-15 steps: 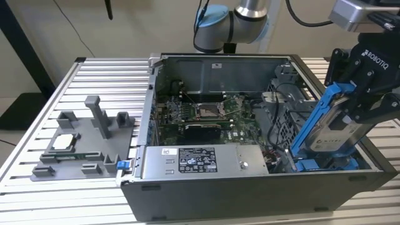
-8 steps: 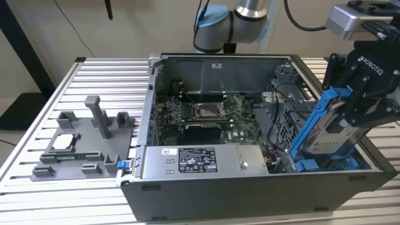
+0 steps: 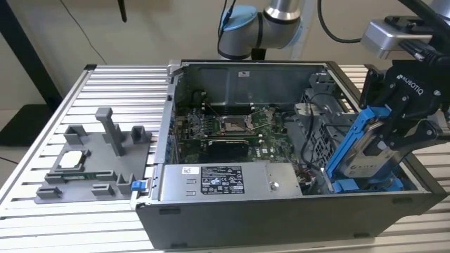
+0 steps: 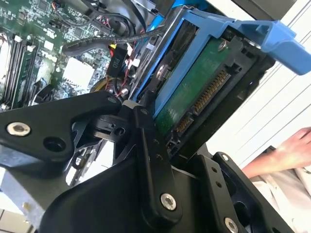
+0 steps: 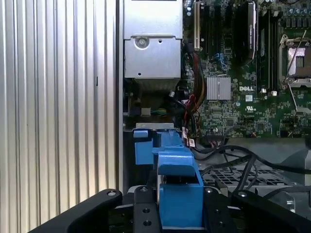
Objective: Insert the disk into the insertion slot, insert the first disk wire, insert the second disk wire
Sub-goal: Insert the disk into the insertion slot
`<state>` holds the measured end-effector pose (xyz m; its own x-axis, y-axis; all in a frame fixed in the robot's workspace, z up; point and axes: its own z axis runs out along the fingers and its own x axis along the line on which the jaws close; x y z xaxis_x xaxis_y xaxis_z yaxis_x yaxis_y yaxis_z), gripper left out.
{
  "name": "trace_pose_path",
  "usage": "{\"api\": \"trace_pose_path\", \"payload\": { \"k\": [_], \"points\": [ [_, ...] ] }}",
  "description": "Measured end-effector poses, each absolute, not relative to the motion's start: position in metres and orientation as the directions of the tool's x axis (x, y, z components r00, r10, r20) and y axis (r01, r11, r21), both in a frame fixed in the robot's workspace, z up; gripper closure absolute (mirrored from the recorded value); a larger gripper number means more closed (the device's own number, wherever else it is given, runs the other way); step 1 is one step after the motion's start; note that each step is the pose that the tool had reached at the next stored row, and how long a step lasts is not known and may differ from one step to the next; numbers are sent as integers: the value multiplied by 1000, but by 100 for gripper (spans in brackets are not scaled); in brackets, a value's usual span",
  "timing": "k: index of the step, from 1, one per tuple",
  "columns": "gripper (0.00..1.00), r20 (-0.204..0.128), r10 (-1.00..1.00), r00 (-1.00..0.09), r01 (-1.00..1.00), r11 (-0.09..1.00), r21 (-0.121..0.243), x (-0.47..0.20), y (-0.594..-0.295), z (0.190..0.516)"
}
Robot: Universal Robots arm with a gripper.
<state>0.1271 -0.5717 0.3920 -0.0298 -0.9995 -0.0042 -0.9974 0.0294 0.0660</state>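
Wall [image 3: 162, 31]: plain beige, behind the counter's far edge.
Counter [image 3: 105, 84]: silver ribbed metal slats, parallel to the far edge.
Post [image 3: 28, 52]: black upright beyond the far corner, on the exterior view's left.
Base [image 3: 21, 124]: flat black block at the post's foot.
Cable [image 3: 74, 26]: thin dark line against the wall.
Floor [image 3: 6, 168]: pale.
Light: even, diffuse; soft sheen on the slats.

The disk [image 3: 367, 156] is dull silver metal in a glossy blue plastic frame, the pincer [image 3: 393, 138] matt black metal, the computer case [image 3: 267, 219] smooth grey sheet metal, and the desk [image 3: 105, 87] ribbed, brushed aluminium with a faint sheen.
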Motion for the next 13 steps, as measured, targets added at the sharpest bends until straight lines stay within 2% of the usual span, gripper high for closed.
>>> {"api": "trace_pose_path", "payload": {
  "k": [7,13],
  "points": [
    [100,-4,-1000,-30,-997,29,66,127,-572,386],
    [100,-5,-1000,-30,-997,29,66,127,-572,396]
  ]
}}
